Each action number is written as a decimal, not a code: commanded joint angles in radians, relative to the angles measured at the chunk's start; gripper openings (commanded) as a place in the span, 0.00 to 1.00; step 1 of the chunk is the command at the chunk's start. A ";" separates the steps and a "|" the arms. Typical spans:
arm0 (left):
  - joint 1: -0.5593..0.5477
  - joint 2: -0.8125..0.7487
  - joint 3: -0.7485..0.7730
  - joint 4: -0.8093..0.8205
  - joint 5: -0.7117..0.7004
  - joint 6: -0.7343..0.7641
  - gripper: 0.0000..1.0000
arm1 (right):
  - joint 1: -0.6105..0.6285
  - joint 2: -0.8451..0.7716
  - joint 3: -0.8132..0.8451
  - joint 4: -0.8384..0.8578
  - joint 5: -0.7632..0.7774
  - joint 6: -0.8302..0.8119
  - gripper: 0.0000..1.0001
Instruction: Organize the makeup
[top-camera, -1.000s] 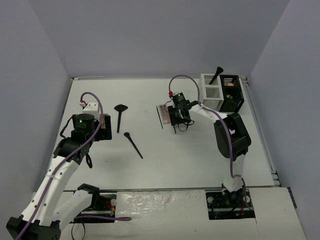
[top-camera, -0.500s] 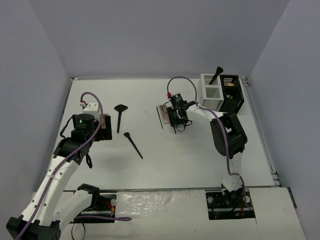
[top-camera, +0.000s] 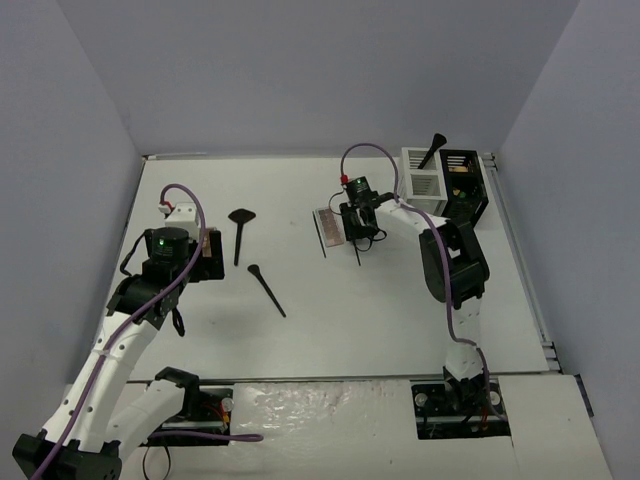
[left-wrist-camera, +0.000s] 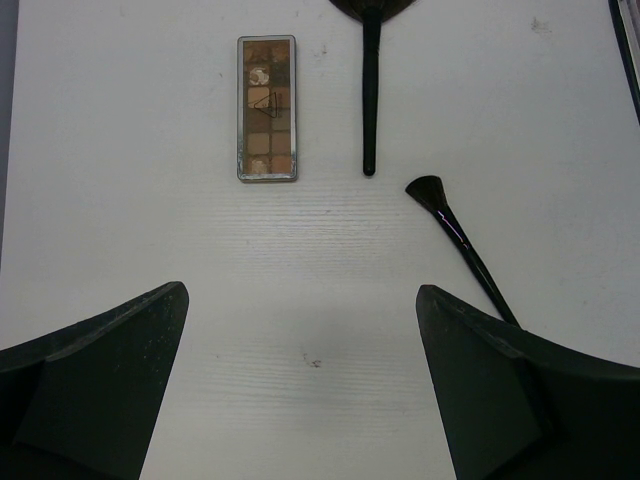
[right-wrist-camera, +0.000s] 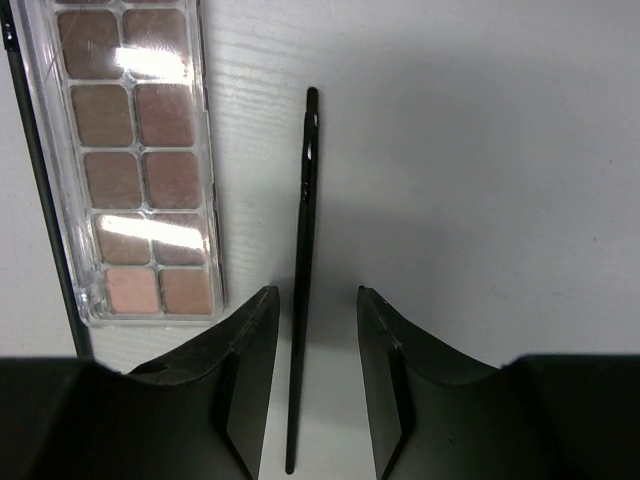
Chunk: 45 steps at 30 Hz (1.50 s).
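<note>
My left gripper (left-wrist-camera: 300, 335) is open and empty, held above bare table; in the top view it is at the left (top-camera: 203, 262). Ahead of it lie a brown palette (left-wrist-camera: 267, 108), a fan brush (left-wrist-camera: 371, 90) and an angled brush (left-wrist-camera: 460, 245). My right gripper (right-wrist-camera: 316, 292) is low over the table and open. Its jaws straddle a thin black brush (right-wrist-camera: 300, 300) without closing on it. A pink-brown palette (right-wrist-camera: 135, 160) lies just left of that brush. In the top view the right gripper (top-camera: 357, 230) is beside that palette (top-camera: 327, 228).
A white slatted organizer box (top-camera: 421, 186) and a black one (top-camera: 463, 188) stand at the back right. A black brush (top-camera: 432, 150) sticks out of the white box. The fan brush (top-camera: 240, 228) and the angled brush (top-camera: 267, 290) lie between the arms.
</note>
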 joint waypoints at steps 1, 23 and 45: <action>0.009 -0.002 0.029 0.039 -0.001 -0.006 0.97 | -0.007 0.039 0.068 -0.040 -0.052 -0.025 0.34; 0.009 0.004 0.028 0.039 0.000 -0.006 0.97 | -0.023 0.089 0.140 -0.101 -0.077 -0.037 0.00; 0.009 -0.004 0.028 0.039 -0.021 -0.002 0.97 | -0.299 -0.364 0.011 0.692 0.074 -0.119 0.00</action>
